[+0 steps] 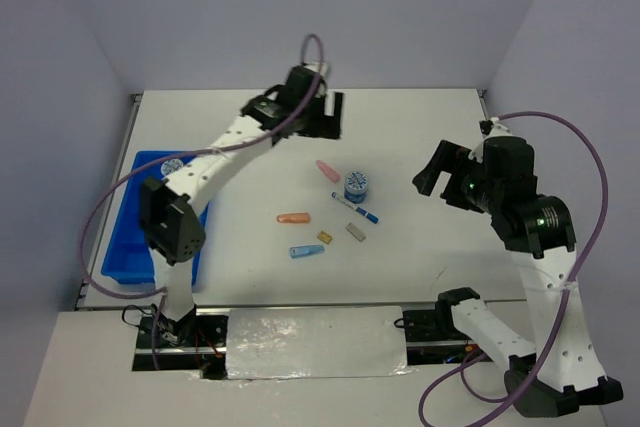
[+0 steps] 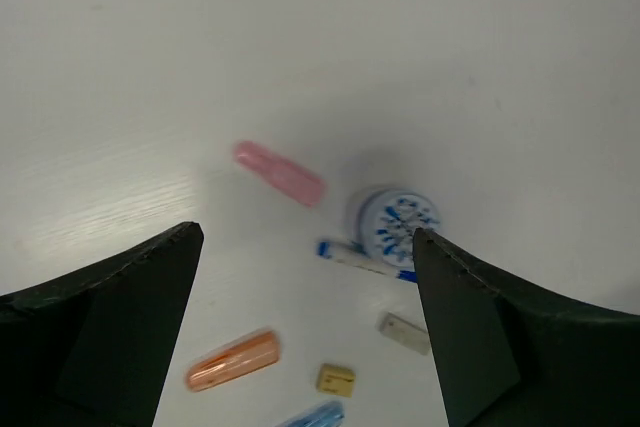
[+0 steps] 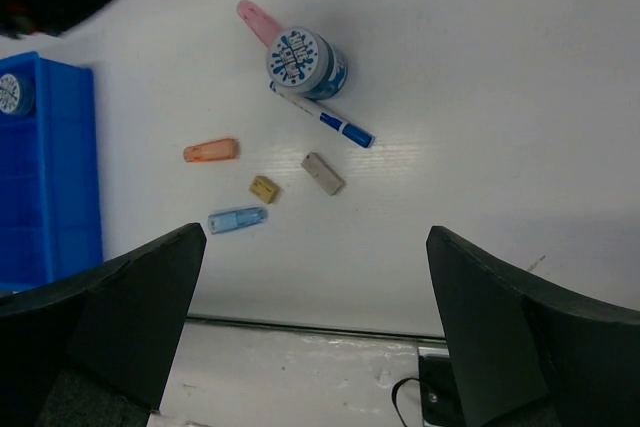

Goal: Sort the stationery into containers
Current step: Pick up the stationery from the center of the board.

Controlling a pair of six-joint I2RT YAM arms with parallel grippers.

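Note:
The bright blue tray (image 1: 125, 247) lies at the table's left, with one patterned tub (image 1: 172, 166) in its far end. The other tub (image 1: 356, 186) stands mid-table, the white pen (image 1: 355, 208) against its near side. Around them lie a pink stick (image 1: 327, 170), an orange stick (image 1: 293, 217), a light-blue stick (image 1: 306, 251), a tan block (image 1: 324, 237) and a grey block (image 1: 356, 231). My left gripper (image 2: 306, 237) is open and empty, raised beyond the pink stick (image 2: 280, 173). My right gripper (image 3: 316, 235) is open and empty, high to the right of the group.
The left arm (image 1: 215, 162) arches over the tray's right side. Grey walls close in the table on the left, back and right. A foil-covered plate (image 1: 315, 342) lies at the near edge between the arm bases.

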